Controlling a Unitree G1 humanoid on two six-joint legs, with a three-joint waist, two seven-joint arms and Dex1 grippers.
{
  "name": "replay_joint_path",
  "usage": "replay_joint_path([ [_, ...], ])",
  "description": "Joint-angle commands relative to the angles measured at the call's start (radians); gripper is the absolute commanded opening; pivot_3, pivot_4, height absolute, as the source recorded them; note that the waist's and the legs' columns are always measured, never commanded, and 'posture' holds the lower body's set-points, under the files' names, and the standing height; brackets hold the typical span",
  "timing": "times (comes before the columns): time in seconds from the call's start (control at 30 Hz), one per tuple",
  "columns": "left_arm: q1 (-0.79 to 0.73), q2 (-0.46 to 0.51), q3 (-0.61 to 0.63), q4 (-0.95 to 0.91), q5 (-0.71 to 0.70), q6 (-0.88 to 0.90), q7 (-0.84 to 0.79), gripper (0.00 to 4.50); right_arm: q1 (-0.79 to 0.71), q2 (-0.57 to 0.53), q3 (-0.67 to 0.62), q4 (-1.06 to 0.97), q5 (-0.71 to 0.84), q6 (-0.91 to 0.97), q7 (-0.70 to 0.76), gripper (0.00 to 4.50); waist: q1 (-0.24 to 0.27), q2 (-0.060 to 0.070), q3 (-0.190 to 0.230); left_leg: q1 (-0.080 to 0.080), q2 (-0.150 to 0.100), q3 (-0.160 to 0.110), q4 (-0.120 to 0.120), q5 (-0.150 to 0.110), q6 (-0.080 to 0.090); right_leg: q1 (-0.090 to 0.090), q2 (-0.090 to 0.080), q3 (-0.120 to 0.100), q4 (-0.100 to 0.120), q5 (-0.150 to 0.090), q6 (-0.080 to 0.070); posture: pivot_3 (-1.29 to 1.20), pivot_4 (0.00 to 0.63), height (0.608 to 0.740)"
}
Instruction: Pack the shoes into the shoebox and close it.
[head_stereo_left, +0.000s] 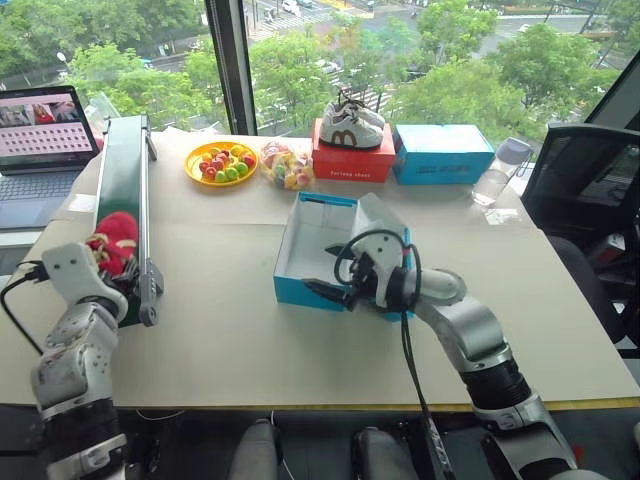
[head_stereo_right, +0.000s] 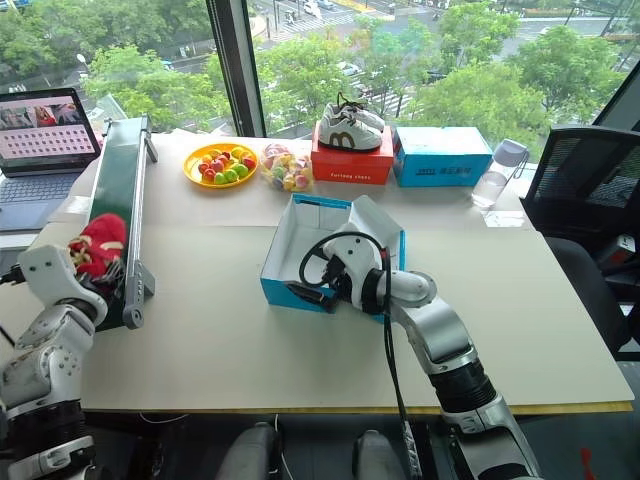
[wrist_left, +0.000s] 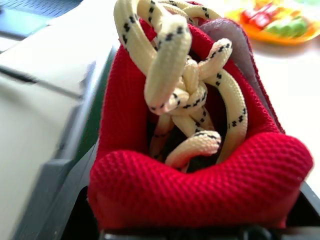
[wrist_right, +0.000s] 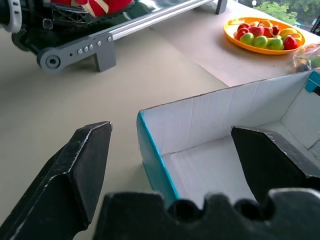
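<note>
A soft, light red shoe (wrist_left: 200, 175) (loose laces) is best pinched at its heel collar by the left gripper (head_stereo_left: 105, 262), which is closed on it; the right gripper (wrist_right: 175, 165) is spread wide astride the shoebox (wrist_right: 155, 155) wall.

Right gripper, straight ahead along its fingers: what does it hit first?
Most likely the near wall of the open bright blue cardboard shoebox. The right gripper is open, its fingers straddling that wall, one outside and one over the white interior. Depth to the wall is unclear.
</note>
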Motion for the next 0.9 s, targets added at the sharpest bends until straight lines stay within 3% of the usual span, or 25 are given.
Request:
replay_joint_path([
  [0.03,-0.03,-0.045,-0.068,-0.164,-0.084,-0.05,-0.059,2.82,-0.107,0.099,-0.185,0.046,0.126,0.097,-0.158,4.5,0.0,0.0,0.0,0.0,0.0,0.0,0.0,0.0,0.0,0.0,0.0,0.0,0.0,0.0,0.0,0.0,0.15,0.74],
  [0.13,-0.029,-0.113,-0.152,-0.24,-0.142,-0.033,-0.082,2.82,-0.204,0.247,-0.4,0.121,0.318,0.259,-0.37,4.5,0.0,0.0,0.0,0.0,0.0,0.0,0.0,0.001,0.001,0.001,0.0,0.0,0.002,0.0,0.0,0.0,0.15,0.74],
  [0.3,-0.033,-0.218,-0.312,-0.331,-0.252,0.026,-0.119,2.82,-0.251,0.414,-0.533,0.092,0.596,0.515,-0.573,4.5,-0.003,0.0,0.0,0.0,0.0,-0.001,-0.001,0.005,0.009,0.0,0.001,0.0,0.002,0.0,0.0,0.0,0.15,0.74],
  [0.6,-0.052,-0.235,-0.424,-0.313,-0.271,0.046,-0.149,2.82,-0.264,0.428,-0.531,0.073,0.772,0.548,-0.749,4.5,-0.018,0.0,0.0,-0.002,0.0,-0.003,0.0,0.006,0.011,-0.001,0.002,0.001,0.002,0.0,0.001,0.0,0.15,0.74],
  [0.9,-0.055,-0.225,-0.407,-0.24,-0.259,0.032,-0.154,2.82,-0.265,0.42,-0.533,0.051,0.92,0.508,-0.821,4.5,-0.015,0.0,0.0,-0.003,-0.001,-0.003,0.0,0.007,0.011,0.0,0.002,0.001,0.001,-0.001,0.001,0.0,0.15,0.74],
])
